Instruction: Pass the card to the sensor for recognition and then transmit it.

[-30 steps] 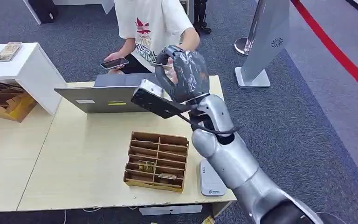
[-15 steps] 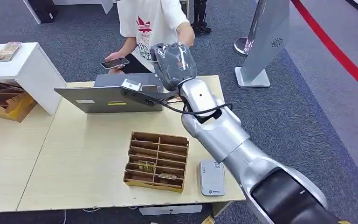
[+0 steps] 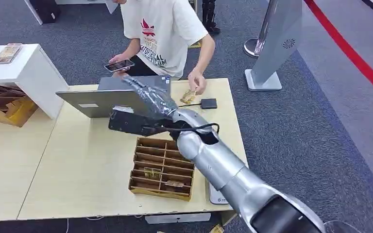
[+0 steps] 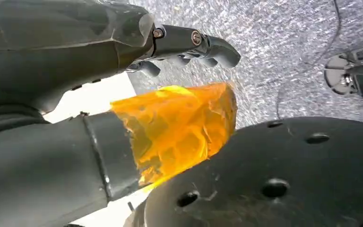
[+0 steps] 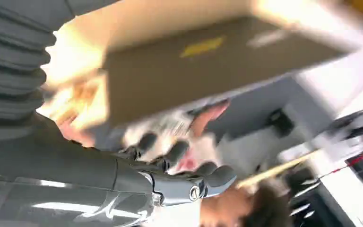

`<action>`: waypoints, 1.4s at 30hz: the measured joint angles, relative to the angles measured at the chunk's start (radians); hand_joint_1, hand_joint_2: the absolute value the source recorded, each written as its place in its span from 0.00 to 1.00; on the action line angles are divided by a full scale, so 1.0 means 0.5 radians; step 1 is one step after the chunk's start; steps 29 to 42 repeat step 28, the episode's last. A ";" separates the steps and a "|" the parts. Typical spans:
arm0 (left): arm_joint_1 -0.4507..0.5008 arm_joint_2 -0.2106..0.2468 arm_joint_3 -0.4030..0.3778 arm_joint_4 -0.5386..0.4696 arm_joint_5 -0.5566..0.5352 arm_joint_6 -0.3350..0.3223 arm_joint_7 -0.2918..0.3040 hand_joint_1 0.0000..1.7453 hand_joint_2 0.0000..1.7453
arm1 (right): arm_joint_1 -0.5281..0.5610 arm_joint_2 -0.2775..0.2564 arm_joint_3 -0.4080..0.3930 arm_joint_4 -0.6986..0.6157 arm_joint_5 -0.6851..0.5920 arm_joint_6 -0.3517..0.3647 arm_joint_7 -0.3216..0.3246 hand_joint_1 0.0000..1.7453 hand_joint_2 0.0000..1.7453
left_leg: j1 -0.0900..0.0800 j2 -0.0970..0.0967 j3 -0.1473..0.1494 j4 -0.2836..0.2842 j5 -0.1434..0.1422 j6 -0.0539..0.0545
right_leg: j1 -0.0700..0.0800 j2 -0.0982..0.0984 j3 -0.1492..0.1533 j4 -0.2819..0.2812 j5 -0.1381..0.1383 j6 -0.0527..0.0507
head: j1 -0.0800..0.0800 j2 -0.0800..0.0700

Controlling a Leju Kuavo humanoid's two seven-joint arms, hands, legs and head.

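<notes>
Your right hand [image 3: 150,97] sits over the desk [image 3: 77,165], above the open grey laptop [image 3: 102,99], fingers spread and stretched forward, nothing in them. The right wrist view is blurred but agrees: fingers [image 5: 179,151] apart, laptop lid in front.

The card [image 3: 188,97] is on the far side of the desk, under the fingertips of the person's hand [image 3: 195,80], just beside the small black sensor [image 3: 209,103]. Card and sensor look close but apart; you can't tell whether the card touches anything else.

Near you on the desk is the brown divided organizer [image 3: 162,167], a couple of small items in its near compartments. A white flat device [image 3: 216,194] lies just beside it, partly behind your right arm.

The person in the white T-shirt [image 3: 160,29] holds a phone [image 3: 119,65] in the other hand.

Left hand [image 4: 123,94]: wrist view looks down at grey carpet, thumb tip wrapped in orange film, fingers stretched nearly straight, apart from the thumb, holding nothing.
</notes>
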 joint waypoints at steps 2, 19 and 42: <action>0.010 0.001 0.002 0.000 0.018 0.000 -0.011 0.00 0.00 | 0.056 0.000 0.003 -0.102 -0.189 0.099 -0.026 0.00 0.00 | 0.000 0.001 0.000 0.000 0.000 0.000 | 0.000 0.001 0.000 0.000 0.000 0.000 | 0.000 0.000; 0.030 0.022 0.063 0.000 0.141 0.002 -0.060 0.00 0.00 | 0.911 -0.531 0.202 -1.030 -2.293 1.339 -0.180 0.00 0.00 | 0.000 0.001 0.001 0.000 -0.002 0.002 | 0.000 0.000 0.000 -0.003 0.000 0.000 | -0.001 0.000; 0.033 0.035 0.068 0.000 0.182 0.001 -0.051 0.00 0.00 | 1.090 -0.771 0.318 -0.847 -2.119 1.367 -0.175 0.00 0.00 | 0.000 0.000 0.000 0.000 -0.003 0.002 | 0.000 0.000 0.001 -0.003 -0.001 0.000 | -0.001 0.000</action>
